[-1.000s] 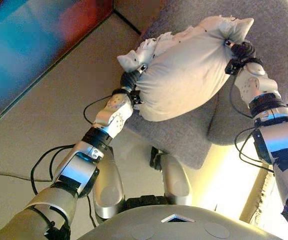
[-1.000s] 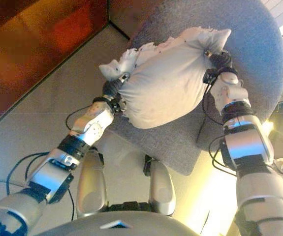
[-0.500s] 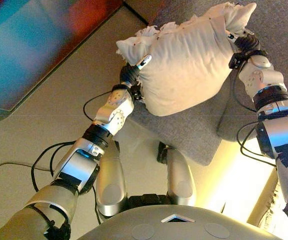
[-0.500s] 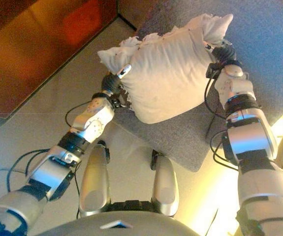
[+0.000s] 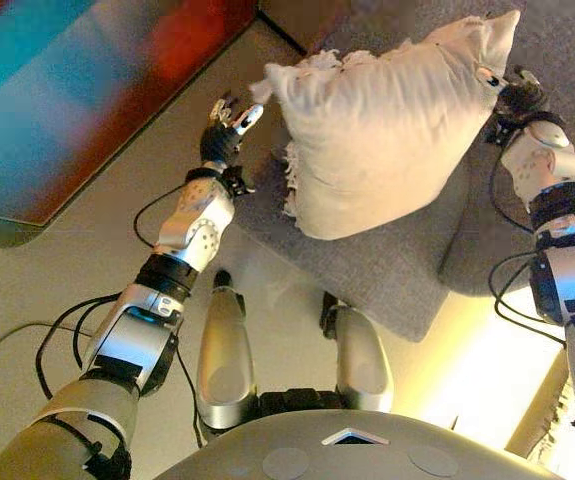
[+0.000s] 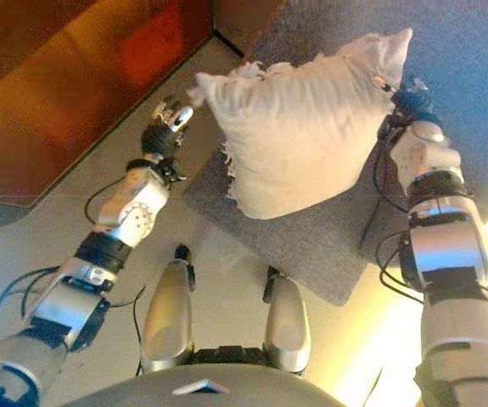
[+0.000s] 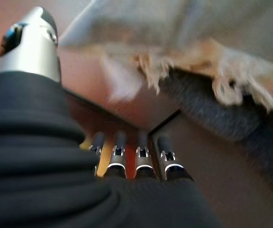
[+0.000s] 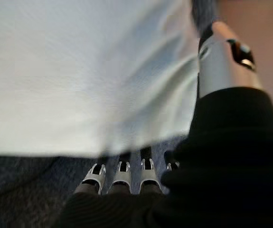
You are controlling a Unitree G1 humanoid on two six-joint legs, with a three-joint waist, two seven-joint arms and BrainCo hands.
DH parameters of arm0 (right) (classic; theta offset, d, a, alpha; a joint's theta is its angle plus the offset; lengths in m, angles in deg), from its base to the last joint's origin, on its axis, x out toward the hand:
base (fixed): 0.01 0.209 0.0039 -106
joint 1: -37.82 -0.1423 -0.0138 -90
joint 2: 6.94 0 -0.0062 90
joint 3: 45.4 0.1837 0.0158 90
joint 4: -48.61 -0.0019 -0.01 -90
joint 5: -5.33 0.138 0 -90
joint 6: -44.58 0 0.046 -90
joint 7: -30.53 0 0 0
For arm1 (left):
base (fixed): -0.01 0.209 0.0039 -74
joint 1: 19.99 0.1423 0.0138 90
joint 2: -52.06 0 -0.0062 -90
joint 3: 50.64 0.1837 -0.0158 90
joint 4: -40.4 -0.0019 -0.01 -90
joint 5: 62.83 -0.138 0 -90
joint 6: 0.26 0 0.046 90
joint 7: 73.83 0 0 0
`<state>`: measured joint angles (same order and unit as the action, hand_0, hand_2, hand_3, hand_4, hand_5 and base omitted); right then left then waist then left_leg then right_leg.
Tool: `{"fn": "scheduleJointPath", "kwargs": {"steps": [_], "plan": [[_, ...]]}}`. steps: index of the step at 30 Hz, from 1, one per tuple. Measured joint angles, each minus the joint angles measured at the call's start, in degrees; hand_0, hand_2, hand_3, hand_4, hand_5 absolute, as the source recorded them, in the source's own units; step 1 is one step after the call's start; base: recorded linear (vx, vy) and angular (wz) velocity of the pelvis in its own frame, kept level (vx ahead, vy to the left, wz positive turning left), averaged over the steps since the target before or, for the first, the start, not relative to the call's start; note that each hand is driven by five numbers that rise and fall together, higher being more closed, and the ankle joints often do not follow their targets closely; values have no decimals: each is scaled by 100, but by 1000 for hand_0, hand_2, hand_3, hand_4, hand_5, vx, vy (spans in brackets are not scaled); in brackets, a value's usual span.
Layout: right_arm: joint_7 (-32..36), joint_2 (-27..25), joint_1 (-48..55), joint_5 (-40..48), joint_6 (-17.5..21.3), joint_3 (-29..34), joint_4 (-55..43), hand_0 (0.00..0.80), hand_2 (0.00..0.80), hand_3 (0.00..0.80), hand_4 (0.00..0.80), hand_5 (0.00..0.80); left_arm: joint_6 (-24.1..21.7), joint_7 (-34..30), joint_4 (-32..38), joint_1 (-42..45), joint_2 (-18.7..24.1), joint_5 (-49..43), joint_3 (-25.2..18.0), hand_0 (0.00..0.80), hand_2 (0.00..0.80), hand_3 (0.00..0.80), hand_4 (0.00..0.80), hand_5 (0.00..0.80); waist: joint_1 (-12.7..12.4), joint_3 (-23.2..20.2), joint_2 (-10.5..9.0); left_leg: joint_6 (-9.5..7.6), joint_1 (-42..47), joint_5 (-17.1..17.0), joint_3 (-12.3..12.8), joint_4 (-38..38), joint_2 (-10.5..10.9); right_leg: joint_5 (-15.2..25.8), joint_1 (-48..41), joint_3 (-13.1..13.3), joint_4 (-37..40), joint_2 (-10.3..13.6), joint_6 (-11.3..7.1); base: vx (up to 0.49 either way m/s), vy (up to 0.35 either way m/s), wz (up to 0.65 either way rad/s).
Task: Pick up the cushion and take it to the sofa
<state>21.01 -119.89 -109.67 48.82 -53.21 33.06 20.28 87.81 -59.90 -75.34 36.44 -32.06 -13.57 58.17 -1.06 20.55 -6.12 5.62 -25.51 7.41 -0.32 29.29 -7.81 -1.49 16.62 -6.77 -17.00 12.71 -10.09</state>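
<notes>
The cushion [image 5: 387, 120] lies on the grey sofa [image 5: 397, 270]. The left hand [image 5: 222, 130] hangs beside its fringed edge, fingers loose, holding nothing; the right hand [image 5: 512, 95], nearer, touches its far corner, grip unclear.

A home living room, by the look of it: a grey fabric sofa [image 5: 387, 270] carrying a fringed cream cushion [image 5: 387, 130], pale smooth floor [image 5: 77, 260], and reddish-brown wooden furniture [image 6: 74, 93] alongside.

Showing silver-grey arms with black bands, dark ribbed covers on left hand [image 5: 222, 135] and right hand [image 5: 516, 97], possibly dark-tipped fingers.
</notes>
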Motion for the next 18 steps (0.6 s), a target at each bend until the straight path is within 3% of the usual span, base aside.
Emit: {"fn": "scheduleJointPath", "kwargs": {"steps": [5,11,15,18], "plan": [[-106,-481,459,370,185,660,-748,0,0,0,0,0,0,-422,212,569,134,114,-215,0,0,0,0,0,12,-109,76,1,358,0,55,-243,-6,139,-558,-8,635,-49,-32,43,58,4],[-238,-679,1153,476,292,1101,-972,0,0,0,0,0,140,-839,535,1262,192,161,-220,0,0,0,0,0,13,-558,56,16,737,13,343,-492,-83,188,-1053,-29,1102,-70,-35,56,60,3],[-64,-693,1797,459,292,1155,-1404,0,0,0,0,0,263,-1131,872,1728,214,176,-268,0,0,0,0,0,17,-820,29,48,964,38,489,-640,-115,259,-1288,-18,1350,-92,-20,43,127,-5],[217,-544,2597,385,356,1220,-2387,0,0,0,0,0,323,-1257,1108,2143,207,175,-392,0,0,0,0,0,28,-945,4,50,1192,38,620,-788,-110,331,-1465,32,1538,-98,-16,-15,121,-15]]}}
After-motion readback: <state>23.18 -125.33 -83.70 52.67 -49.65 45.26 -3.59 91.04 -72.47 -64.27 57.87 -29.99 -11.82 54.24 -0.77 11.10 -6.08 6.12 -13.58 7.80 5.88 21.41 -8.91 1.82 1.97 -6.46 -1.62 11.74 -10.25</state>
